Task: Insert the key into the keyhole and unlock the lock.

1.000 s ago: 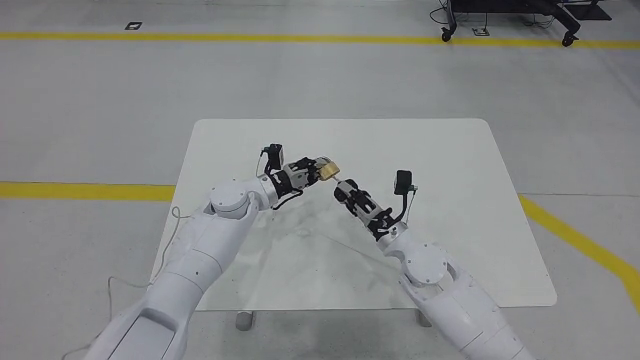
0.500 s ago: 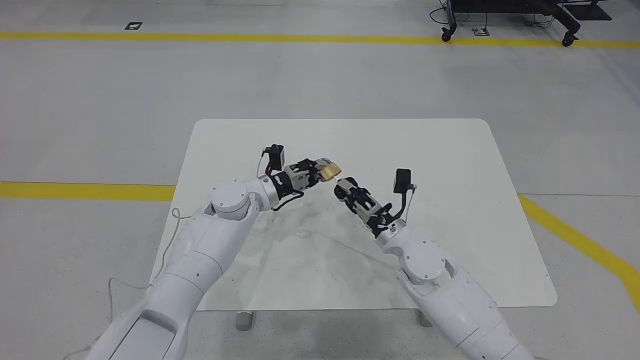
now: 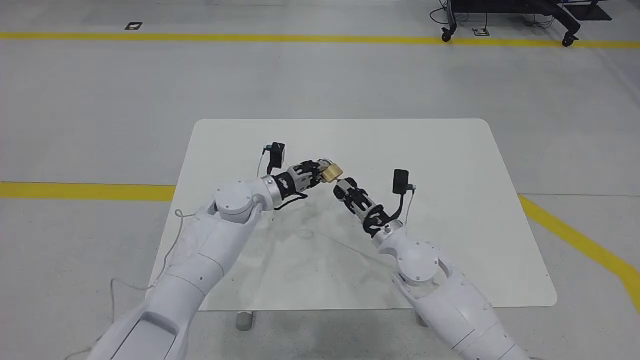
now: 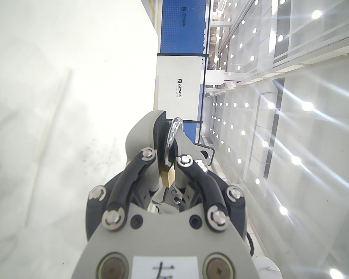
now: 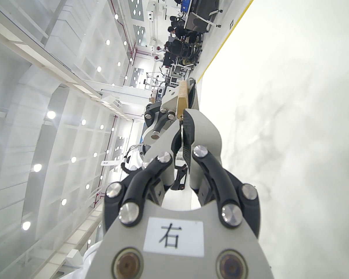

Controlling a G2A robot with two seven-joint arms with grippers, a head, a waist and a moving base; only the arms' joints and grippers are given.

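Note:
Above the middle of the white table point(image 3: 450, 160), my left gripper point(image 3: 318, 172) is shut on a small brass padlock point(image 3: 330, 171). The left wrist view shows the lock's brass body point(image 4: 167, 177) deep between the fingers and its silver shackle point(image 4: 174, 127) near their tips. My right gripper point(image 3: 343, 190) is just below and right of the lock, shut on a thin metal key point(image 5: 181, 130). In the right wrist view the key's tip points at the brass lock point(image 5: 181, 95) and meets it or nearly so. I cannot tell whether the key is in the keyhole.
The two arms meet over the table's centre. A yellow floor line point(image 3: 100, 191) runs past the table on both sides. Dark wheeled equipment point(image 3: 510, 0) stands far back on the floor.
My right arm has shifted slightly to the left while its gripper stays at the lock. The lock in my left gripper has edged a little to the right.

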